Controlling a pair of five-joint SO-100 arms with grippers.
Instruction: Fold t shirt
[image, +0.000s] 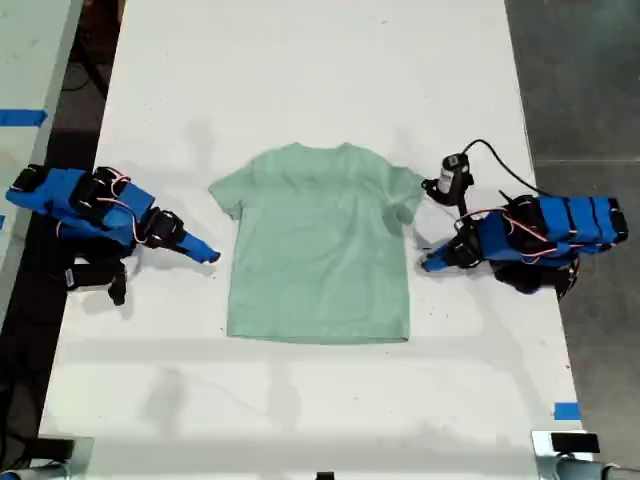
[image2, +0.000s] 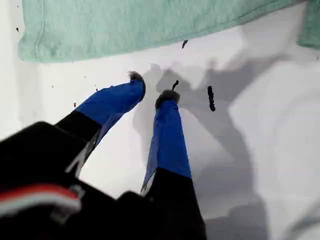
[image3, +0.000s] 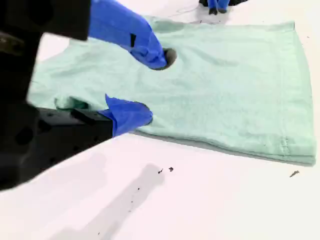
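Observation:
The pale mint t shirt lies flat on the white table, neck toward the far edge and hem toward the near one. My first gripper rests on the table just off the shirt's side edge on the exterior view's right. Its blue fingers stand a small gap apart with nothing between them, short of the t shirt. My second gripper is at the opposite side edge. It is open, poised just short of the rim of the t shirt below the sleeve, holding nothing.
A small black-and-silver cylinder with a black cable stands beside the sleeve on the exterior view's right, close to the first arm. Blue tape marks sit near the table's front corner on that side. Dark floor borders the table on both sides.

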